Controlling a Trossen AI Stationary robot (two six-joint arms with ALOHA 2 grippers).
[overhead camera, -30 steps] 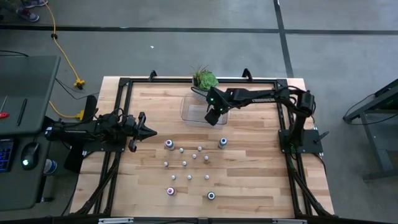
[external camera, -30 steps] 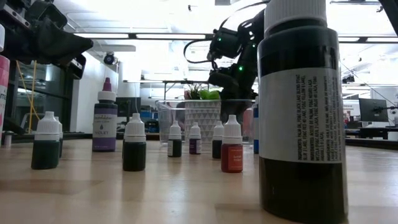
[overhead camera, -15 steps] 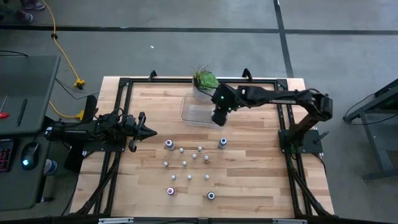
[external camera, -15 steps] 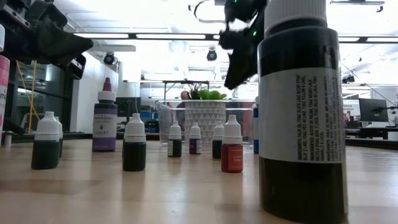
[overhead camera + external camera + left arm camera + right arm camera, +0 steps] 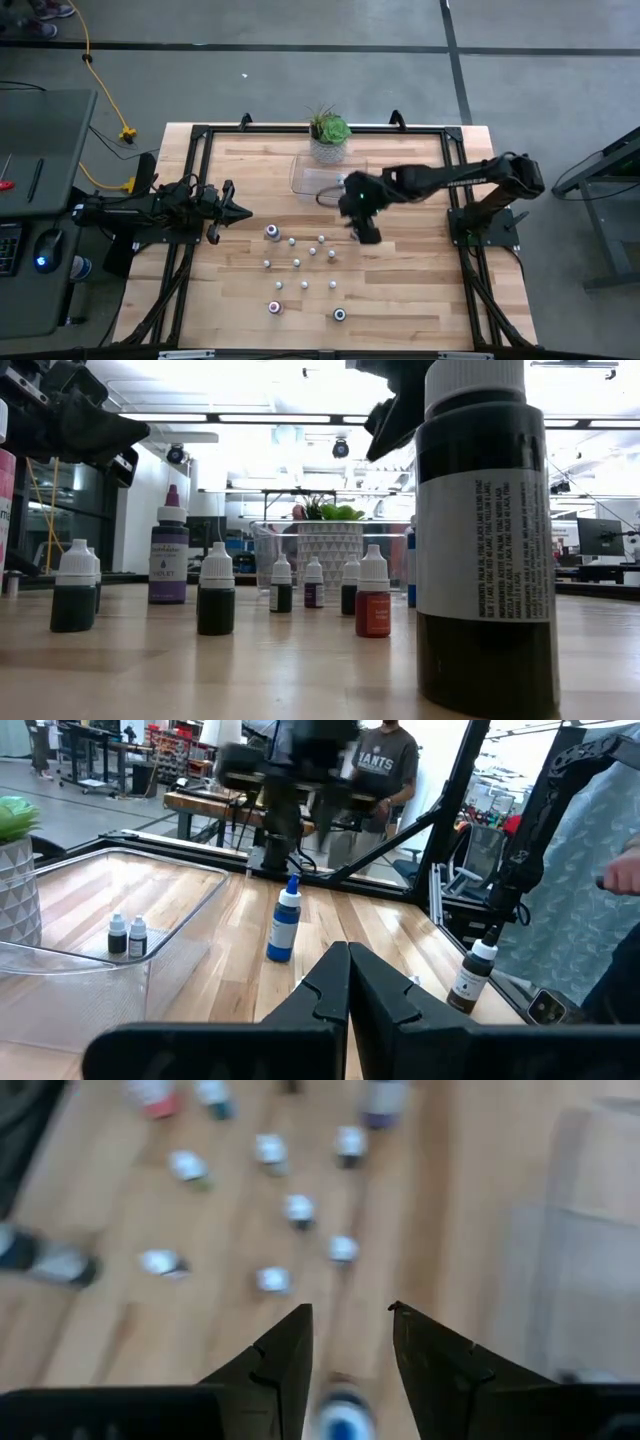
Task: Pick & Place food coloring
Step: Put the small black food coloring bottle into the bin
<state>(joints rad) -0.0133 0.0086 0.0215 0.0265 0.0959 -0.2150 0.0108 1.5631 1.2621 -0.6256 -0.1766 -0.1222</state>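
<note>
The food coloring bottles (image 5: 300, 262) stand upright on their bases on the wooden table, several tiny white-capped ones with larger ones (image 5: 271, 232) around them. My right gripper (image 5: 367, 234) hangs open above the blue-capped bottle (image 5: 343, 1418), which shows between and below its fingers and stands alone in the left wrist view (image 5: 285, 922). Nothing is between its fingers (image 5: 285, 1342). Two small bottles (image 5: 126, 936) stand inside the clear tray (image 5: 312, 182). My left gripper (image 5: 236, 211) waits shut and level at the table's left side.
A potted green plant (image 5: 328, 134) stands at the far edge behind the tray. A large dark bottle (image 5: 485, 540) stands close to the low camera. A black frame (image 5: 200, 135) runs round the table. People show in the room beyond (image 5: 385, 760).
My right gripper has swung from above the clear tray toward the table's near edge, rising and rolling its wrist, and now hangs over the blue-capped bottle. Its fingers have stayed apart. No bottle has moved.
</note>
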